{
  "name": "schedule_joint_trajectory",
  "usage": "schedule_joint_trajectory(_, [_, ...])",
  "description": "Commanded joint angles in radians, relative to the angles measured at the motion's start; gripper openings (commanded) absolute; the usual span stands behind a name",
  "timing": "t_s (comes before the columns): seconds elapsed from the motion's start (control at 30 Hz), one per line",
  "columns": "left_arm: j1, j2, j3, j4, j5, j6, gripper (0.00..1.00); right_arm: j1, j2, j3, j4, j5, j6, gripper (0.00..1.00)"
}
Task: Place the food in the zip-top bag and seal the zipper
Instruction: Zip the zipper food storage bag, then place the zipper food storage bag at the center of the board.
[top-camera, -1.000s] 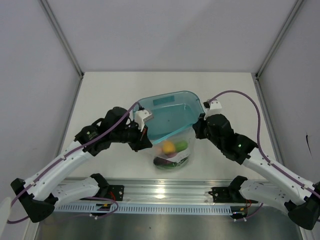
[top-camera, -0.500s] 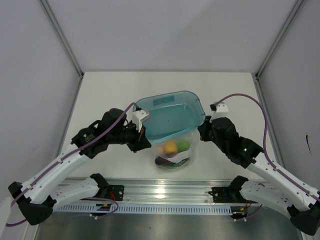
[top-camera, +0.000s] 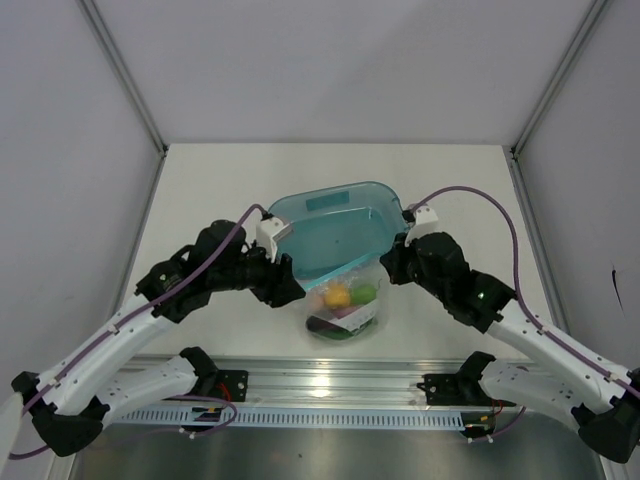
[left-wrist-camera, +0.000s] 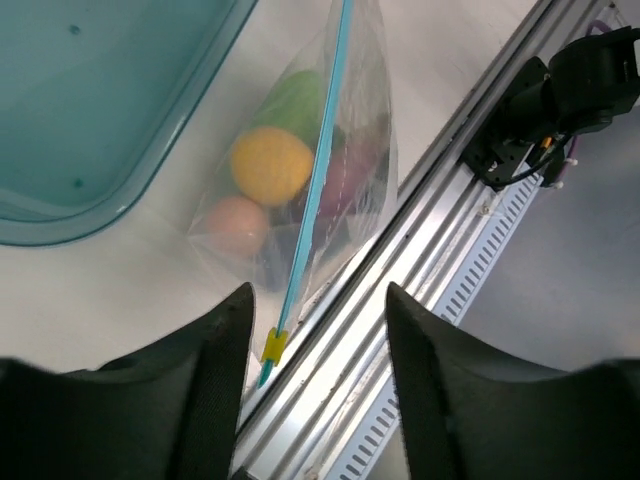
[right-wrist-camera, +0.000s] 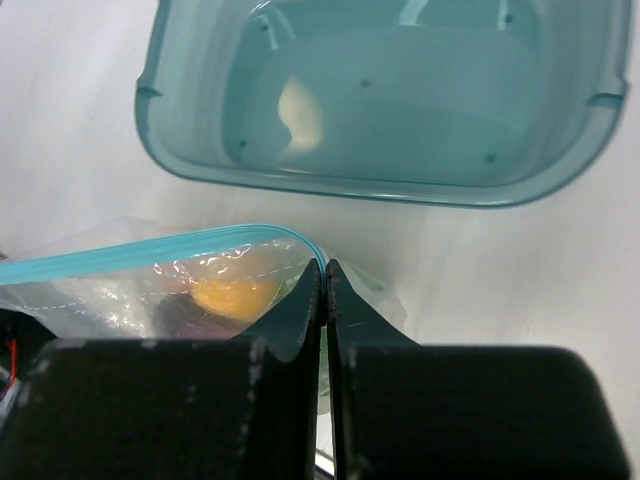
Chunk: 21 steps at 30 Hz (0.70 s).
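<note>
The clear zip-top bag (top-camera: 350, 318) lies just in front of the teal tray, with the food inside it: an orange-yellow ball (left-wrist-camera: 270, 165), a pink ball (left-wrist-camera: 238, 225), a green piece (left-wrist-camera: 298, 100) and a purple piece (left-wrist-camera: 345, 175). The teal zipper (left-wrist-camera: 325, 150) runs along the bag's top edge, with a yellow slider (left-wrist-camera: 272, 345) at its near-left end. My left gripper (left-wrist-camera: 318, 300) stands open around that end, touching nothing. My right gripper (right-wrist-camera: 325, 268) is shut on the bag's right corner, at the end of the zipper (right-wrist-camera: 150, 252).
The translucent teal tray (top-camera: 396, 212) sits behind the bag; a pale cream patch (right-wrist-camera: 300, 110) shows on its floor, unclear whether a thing or a glare. The aluminium rail (left-wrist-camera: 420, 270) runs along the table's near edge, close under the bag.
My left gripper has opened and let go of the bag's left end, and its arm has drawn slightly left. The right gripper stays shut on the bag's corner.
</note>
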Motion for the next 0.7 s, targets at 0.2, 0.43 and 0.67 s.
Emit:
schedule_joint_trajectory(0.2, [-0.001,-0.163,-0.001,0.042,-0.168,-0.012,1.00,-0.061,0.071,0.137,0.005,-0.005,-0.002,0.00])
schedule_joint_trajectory(0.43, [-0.001,-0.214,-0.009,0.055,-0.181,0.002,1.00,-0.240,-0.025,0.222,-0.144,-0.051,0.039,0.00])
schedule_joint_trajectory(0.67, [-0.001,-0.201,-0.033,0.086,-0.144,-0.001,0.99,-0.436,-0.056,0.352,-0.368,0.009,0.053,0.00])
